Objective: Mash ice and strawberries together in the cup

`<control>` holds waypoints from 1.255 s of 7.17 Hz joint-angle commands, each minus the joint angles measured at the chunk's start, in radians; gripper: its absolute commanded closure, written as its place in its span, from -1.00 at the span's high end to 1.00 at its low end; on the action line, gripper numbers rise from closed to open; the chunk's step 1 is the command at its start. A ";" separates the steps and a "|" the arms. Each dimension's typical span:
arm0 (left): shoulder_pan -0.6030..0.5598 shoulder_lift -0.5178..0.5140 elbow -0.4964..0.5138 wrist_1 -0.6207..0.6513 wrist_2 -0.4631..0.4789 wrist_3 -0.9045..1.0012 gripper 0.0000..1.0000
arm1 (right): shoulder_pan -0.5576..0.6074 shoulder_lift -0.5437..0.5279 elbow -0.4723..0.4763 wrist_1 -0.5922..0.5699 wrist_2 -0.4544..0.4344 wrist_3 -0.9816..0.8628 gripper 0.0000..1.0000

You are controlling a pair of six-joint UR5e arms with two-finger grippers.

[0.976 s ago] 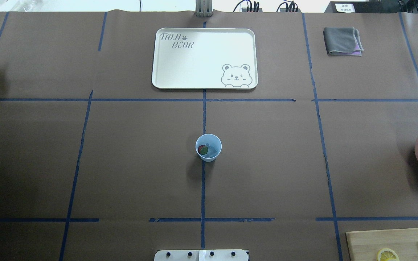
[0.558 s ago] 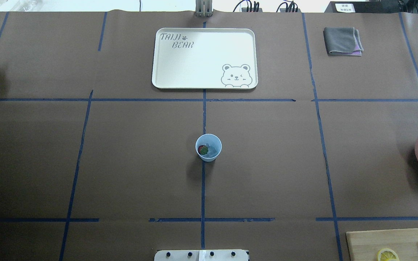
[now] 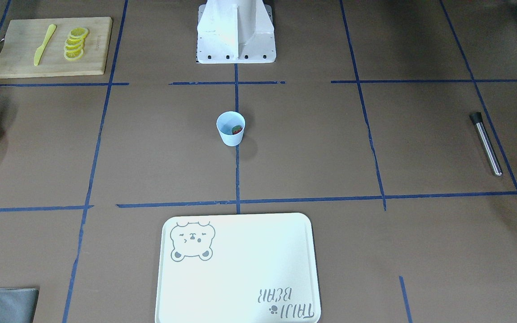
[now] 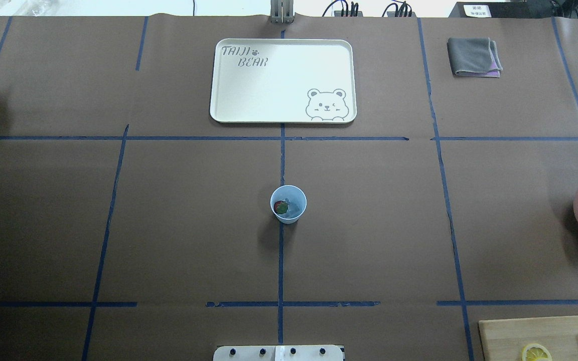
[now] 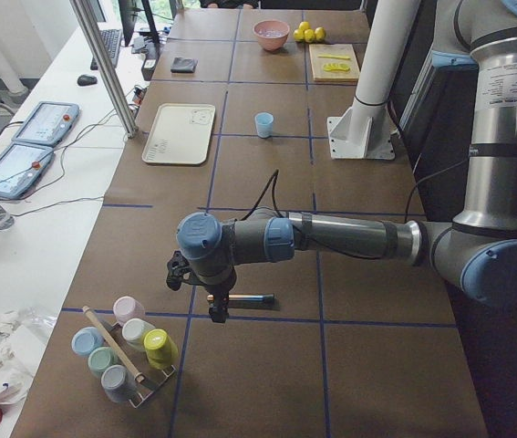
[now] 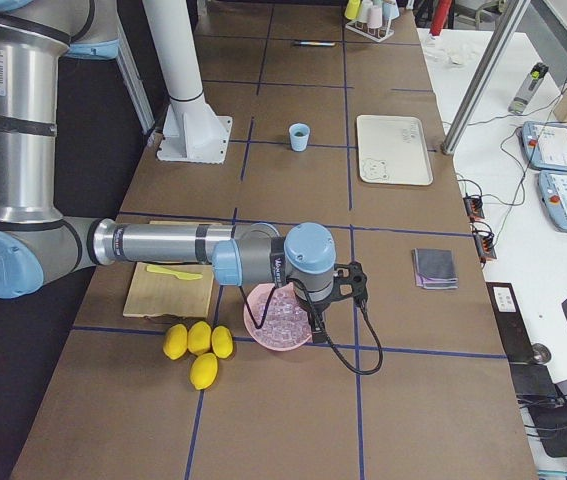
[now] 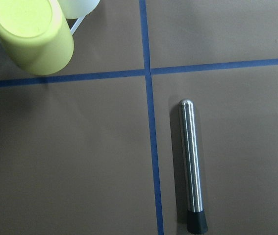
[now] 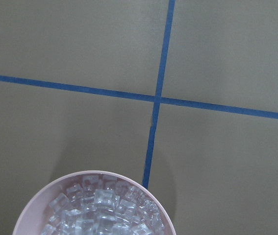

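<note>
Cup [image 4: 288, 204] stands upright mid-counter [image 4: 369, 225] holding the strawberry [image 4: 280, 206] and ice [image 4: 294, 207]. It looks light and thin-walled, so it would likely skid or tip under pressing unless held round its wall. The steel muddler [image 7: 191, 166] at the left end looks stiff and slippery, best taken mid-shaft. The left gripper [image 5: 217, 313] hangs above it and the right gripper [image 6: 316, 328] over the pink bowl [image 6: 251, 318]; I cannot tell how far either is open, but both hold nothing. Brown paper lies flat, and the nearest thing, the tray [image 4: 279, 75], is well apart on the far side.
</note>
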 commanded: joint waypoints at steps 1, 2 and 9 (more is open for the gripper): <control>-0.003 0.002 -0.001 0.000 0.001 0.002 1.00 | 0.011 -0.005 -0.023 0.003 0.006 0.002 0.99; -0.005 0.001 -0.001 0.000 0.001 0.002 1.00 | 0.013 0.003 -0.017 -0.003 0.009 0.005 0.99; -0.005 0.002 -0.003 0.000 0.001 0.002 1.00 | 0.011 0.000 0.060 -0.137 -0.006 0.001 0.99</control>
